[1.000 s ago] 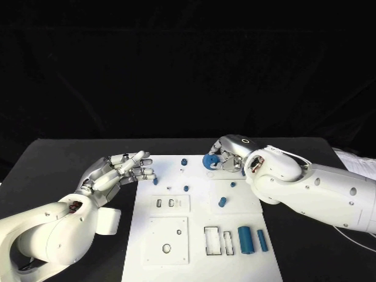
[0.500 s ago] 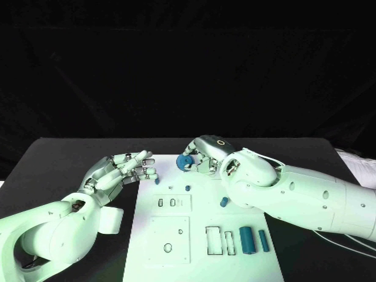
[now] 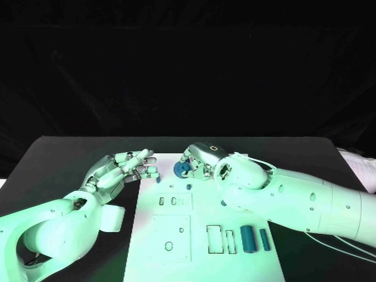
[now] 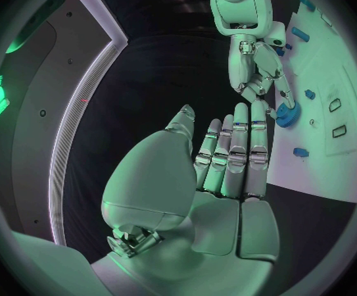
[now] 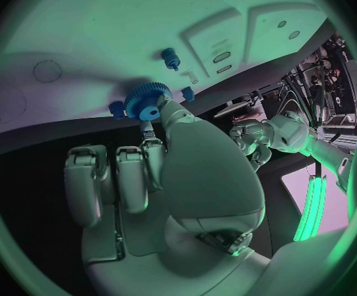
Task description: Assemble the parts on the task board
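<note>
Right robot hand [image 3: 198, 160] first: in the head view you see it pinching a blue gear [image 3: 181, 171] in its fingertips, and over the last second it has carried that gear a short way leftward along the far end of the task board [image 3: 188, 235], from near the middle to nearer the left robot hand [image 3: 124, 168]. I judge that you are lining the gear up with a peg near the board's far left corner; it is not seated yet. The left robot hand stays raised at the board's left edge, fingers spread, holding nothing. Toward the board's near end, two blue cylinders [image 3: 254, 239] lie side by side to the right of two outlined rectangular recesses [image 3: 220, 239], which look unfilled.

From the left wrist view, the left robot hand [image 4: 215, 177] is flat and extended, fingers side by side, and beyond its tips the right robot hand [image 4: 260, 72] holds the gear [image 4: 286, 114] above the board.

From the right wrist view, the gear [image 5: 148, 102] sits at the fingertips [image 5: 155, 133], with small blue parts [image 5: 171, 58] standing on the board [image 5: 104, 33] near it.
</note>
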Motion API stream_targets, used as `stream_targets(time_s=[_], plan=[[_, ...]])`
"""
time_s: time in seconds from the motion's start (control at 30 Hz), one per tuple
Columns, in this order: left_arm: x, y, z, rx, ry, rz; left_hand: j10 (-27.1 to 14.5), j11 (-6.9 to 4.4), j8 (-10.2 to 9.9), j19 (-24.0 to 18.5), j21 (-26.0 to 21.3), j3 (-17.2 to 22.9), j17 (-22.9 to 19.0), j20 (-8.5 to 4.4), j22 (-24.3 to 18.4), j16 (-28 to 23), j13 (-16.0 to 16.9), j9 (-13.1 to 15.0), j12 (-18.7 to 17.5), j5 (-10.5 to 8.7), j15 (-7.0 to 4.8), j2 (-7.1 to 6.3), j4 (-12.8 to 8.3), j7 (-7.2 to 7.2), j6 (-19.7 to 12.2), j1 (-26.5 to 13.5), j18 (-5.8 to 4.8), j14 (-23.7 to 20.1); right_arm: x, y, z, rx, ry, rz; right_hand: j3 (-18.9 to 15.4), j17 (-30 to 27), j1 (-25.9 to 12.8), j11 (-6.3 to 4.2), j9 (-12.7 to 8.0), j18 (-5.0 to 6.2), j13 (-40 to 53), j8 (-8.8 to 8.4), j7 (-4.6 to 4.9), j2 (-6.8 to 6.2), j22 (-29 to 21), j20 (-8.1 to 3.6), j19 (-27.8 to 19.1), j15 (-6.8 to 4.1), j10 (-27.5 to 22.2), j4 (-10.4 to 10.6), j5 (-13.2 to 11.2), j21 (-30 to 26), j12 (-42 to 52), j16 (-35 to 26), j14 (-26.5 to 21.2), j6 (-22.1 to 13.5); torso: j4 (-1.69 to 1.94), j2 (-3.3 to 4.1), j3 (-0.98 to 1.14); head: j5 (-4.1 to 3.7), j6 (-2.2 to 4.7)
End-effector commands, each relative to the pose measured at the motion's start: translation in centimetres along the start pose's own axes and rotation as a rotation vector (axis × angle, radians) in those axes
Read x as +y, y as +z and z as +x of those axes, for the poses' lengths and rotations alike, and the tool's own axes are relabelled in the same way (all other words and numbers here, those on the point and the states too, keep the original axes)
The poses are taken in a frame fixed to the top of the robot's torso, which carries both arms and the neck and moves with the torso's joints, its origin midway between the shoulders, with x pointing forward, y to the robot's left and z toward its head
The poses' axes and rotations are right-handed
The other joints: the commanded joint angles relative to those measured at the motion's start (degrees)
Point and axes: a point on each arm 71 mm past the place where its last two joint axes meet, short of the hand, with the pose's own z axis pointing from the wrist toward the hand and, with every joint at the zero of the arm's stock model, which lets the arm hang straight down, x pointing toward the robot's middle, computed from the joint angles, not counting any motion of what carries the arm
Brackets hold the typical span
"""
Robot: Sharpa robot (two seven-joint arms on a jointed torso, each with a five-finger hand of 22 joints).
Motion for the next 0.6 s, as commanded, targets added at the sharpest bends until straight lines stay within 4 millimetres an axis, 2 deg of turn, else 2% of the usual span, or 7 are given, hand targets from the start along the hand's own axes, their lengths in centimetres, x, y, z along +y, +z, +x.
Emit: stream_targets(time_s=[0.03,0.13,0.33,0.6], plan=[[-0.09,0.03,0.2,0.019,-0.01,0.006,0.1,0.24,-0.3,0.2,0.3,0.0,0.1,0.15,0.0,-0.2,-0.1,0.0,-0.2,-0.05,0.25,-0.01,-0.3,0.19,0.2,0.4,0.54,-0.2,-0.13,0.05,0.33,0.031,-0.036,0.01,0.6,3.4,-0.6,0.07,1.6,-0.34,3.3,0.91,-1.5,0.06,9.6,-0.19,1.8,-0.29,0.3,0.3,0.3,0.1,-0.5,-0.3,3.8,1.9,-0.08,-0.02,0.06,0.08,-0.14],[-0.09,0.02,0.18,0.019,-0.01,0.006,0.1,0.24,-0.3,0.2,0.3,0.0,0.1,0.15,0.0,-0.2,-0.1,0.0,-0.2,-0.05,0.25,-0.01,-0.3,0.19,0.2,0.4,0.54,-0.2,-0.35,0.05,0.35,0.03,-0.044,0.024,0.7,3.4,-1.2,0.31,1.4,-0.31,3.0,0.45,-1.2,-0.34,9.4,-0.07,1.7,-0.12,0.0,0.4,0.2,0.0,-1.0,-0.3,3.8,1.2,-0.11,0.02,0.05,0.1,-0.14],[-0.1,0.01,0.15,0.018,-0.01,0.005,0.1,0.24,-0.3,0.2,0.3,0.0,0.1,0.15,0.0,-0.2,-0.1,0.0,-0.2,-0.05,0.25,-0.01,-0.3,0.19,0.2,0.4,0.54,-0.2,-0.61,0.03,0.21,0.008,-0.052,0.047,0.8,3.3,-2.9,1.56,0.6,-0.27,1.7,-2.07,0.3,-1.67,9.2,0.7,1.5,0.9,-1.1,0.8,-0.6,-0.1,-3.3,-0.4,3.8,-2.5,-0.09,-0.01,0.05,0.0,-0.05],[-0.1,0.0,0.14,0.018,-0.01,0.005,0.1,0.24,-0.3,0.2,0.3,0.0,0.1,0.15,0.0,-0.2,-0.1,0.0,-0.2,-0.05,0.25,-0.01,-0.3,0.19,0.2,0.4,0.54,-0.2,-0.6,0.09,0.2,0.002,-0.053,0.056,0.5,3.5,-5.3,2.31,0.2,-0.22,-0.3,-3.37,1.0,-3.09,9.1,1.55,1.4,1.64,-2.6,2.2,-2.3,-0.2,-6.7,-0.4,3.8,-5.2,-0.09,-0.01,0.05,-0.06,0.08]])
